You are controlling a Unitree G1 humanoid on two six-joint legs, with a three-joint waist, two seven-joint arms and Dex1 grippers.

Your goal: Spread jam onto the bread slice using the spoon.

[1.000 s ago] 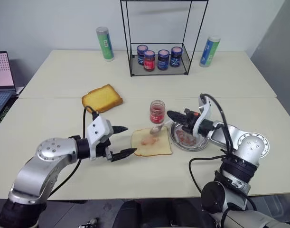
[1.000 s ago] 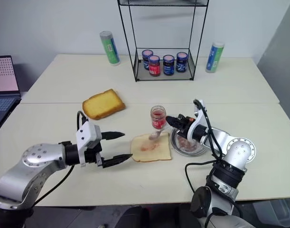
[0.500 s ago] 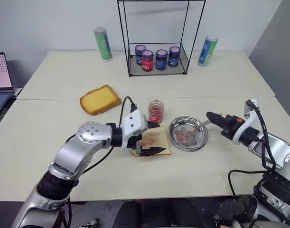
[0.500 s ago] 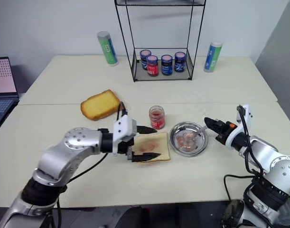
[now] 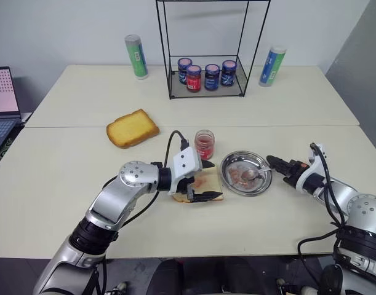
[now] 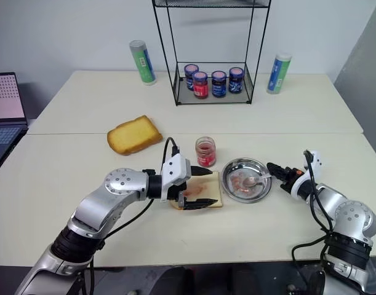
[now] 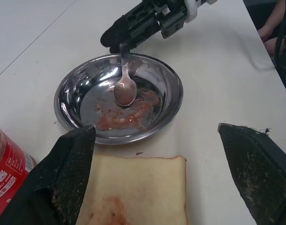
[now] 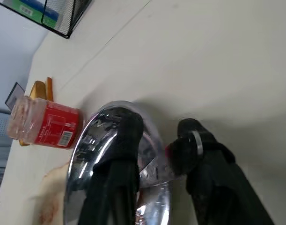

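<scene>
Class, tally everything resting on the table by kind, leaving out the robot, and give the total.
Capped jars in the black wire rack: 4
Open red-labelled glass jam jar: 1
Tall tubes, green and blue: 2
Bread pieces, yellow toast and pale slice: 2
Steel dish: 1
Silver spoon: 1
Wire rack: 1
Total: 12

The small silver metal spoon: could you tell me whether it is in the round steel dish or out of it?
In: the small silver metal spoon has its bowl inside the round steel dish, its handle over the rim.

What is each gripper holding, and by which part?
Nothing. Left gripper open over the bread slice; right gripper open at the handle of the spoon, bowl in steel dish.
</scene>
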